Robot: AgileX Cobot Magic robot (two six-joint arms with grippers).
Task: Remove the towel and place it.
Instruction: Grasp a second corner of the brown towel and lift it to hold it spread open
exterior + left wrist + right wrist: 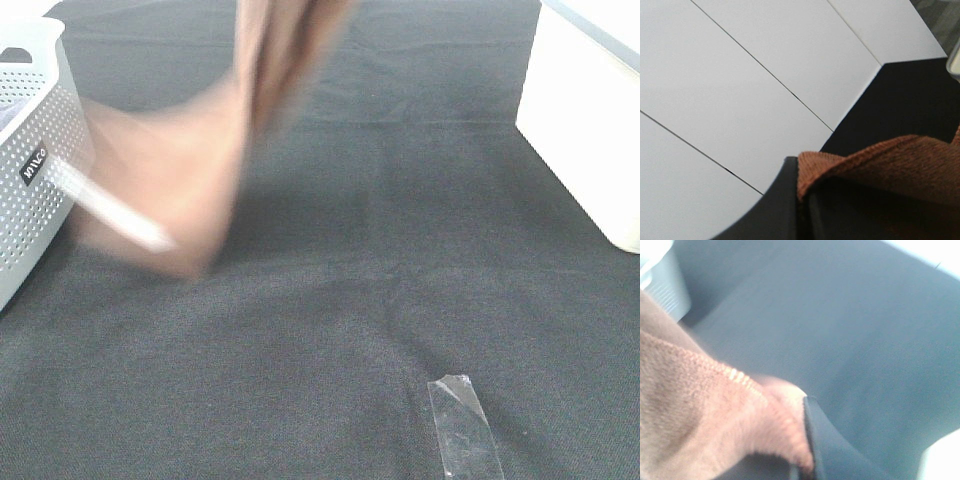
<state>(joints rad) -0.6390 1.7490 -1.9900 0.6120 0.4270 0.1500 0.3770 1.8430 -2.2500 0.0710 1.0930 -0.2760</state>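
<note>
The towel (180,190) is held up above the table (350,290). It hangs as a blurred reddish-brown drape from the top edge of the high view down to the left, its lower end just beside the white perforated basket (40,190). The left end effector (802,210) is clenched on a folded edge of the towel, and the right end effector (807,462) is closed on a stitched edge. A white box (590,120) is set at the right, and a strip of clear tape (462,425) lies on the black cloth.
</note>
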